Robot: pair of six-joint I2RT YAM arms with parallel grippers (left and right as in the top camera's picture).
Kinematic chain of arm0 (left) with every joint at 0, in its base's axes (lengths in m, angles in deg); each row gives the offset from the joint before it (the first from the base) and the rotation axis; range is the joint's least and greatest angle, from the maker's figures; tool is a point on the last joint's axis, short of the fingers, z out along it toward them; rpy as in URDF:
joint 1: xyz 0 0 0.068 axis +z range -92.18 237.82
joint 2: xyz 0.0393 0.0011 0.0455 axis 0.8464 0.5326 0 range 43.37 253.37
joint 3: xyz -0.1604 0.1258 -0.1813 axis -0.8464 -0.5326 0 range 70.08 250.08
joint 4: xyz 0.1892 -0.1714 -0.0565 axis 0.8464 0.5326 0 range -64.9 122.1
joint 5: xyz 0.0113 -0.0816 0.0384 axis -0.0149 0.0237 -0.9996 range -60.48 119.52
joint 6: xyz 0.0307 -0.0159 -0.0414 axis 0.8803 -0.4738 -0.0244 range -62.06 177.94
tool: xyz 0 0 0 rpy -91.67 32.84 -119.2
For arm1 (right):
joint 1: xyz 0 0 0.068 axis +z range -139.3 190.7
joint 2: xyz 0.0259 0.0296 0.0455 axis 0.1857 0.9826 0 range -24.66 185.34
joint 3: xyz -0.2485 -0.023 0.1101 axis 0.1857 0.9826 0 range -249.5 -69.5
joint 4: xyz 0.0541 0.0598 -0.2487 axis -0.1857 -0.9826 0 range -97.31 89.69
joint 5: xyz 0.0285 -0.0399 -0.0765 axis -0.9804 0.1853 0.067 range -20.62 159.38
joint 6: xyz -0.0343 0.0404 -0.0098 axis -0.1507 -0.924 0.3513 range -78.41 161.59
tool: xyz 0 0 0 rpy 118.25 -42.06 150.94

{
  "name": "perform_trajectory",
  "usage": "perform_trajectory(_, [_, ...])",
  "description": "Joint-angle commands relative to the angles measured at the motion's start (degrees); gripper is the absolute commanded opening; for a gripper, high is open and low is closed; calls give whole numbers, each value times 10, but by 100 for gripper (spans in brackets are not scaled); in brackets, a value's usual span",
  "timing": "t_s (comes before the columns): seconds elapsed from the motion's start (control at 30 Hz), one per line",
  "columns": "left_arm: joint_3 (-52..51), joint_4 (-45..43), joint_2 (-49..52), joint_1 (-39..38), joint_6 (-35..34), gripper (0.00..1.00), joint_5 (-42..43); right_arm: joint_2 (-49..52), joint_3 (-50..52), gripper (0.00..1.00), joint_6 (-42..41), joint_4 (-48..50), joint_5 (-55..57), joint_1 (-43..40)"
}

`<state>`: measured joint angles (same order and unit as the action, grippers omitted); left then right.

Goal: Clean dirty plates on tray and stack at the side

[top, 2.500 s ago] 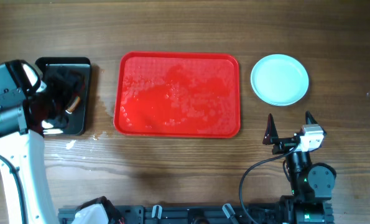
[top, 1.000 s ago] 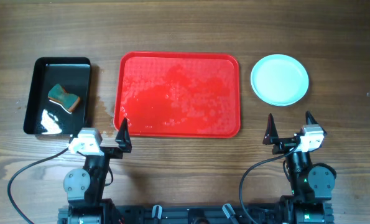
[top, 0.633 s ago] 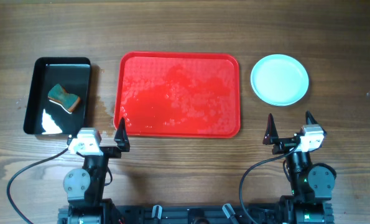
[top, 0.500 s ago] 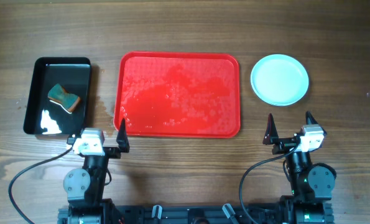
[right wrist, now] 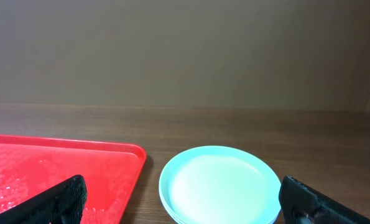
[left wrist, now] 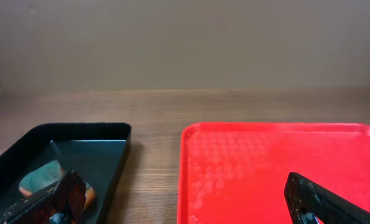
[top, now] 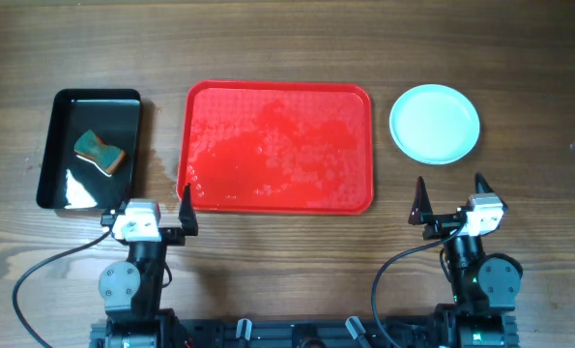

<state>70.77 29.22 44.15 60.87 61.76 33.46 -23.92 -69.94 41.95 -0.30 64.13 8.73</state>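
Plates (top: pixel 434 124) sat stacked just right of the tray (top: pixel 275 147), which lay bare and wet. Left gripper (top: pixel 148 206) and right gripper (top: pixel 449 193) rested spread wide and empty in front of the tray. Little seemed left to do; parking both arms clear of the stack looked wisest.

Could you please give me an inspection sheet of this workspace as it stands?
Surface: wooden table, with wet patches between the black tray and the red tray.
Job's things: red tray empty, beaded with water; plates stacked on the table beside it, top one looks clean.
Clutter: black tray holding a sponge.
Grippers: left gripper and right gripper open, empty.
Cables: black cables loop by both arm bases.
Surroundings: plain wall.
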Motion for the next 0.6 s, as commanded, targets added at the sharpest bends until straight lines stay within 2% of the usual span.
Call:
perform_trajectory(0.0, [-4,4,-6,-2,-19,100,-30,-5,1,100,10,1,6,-1])
perform_trajectory(0.57, [-4,4,-6,-6,-17,100,-37,-5,1,100,10,1,6,-1])
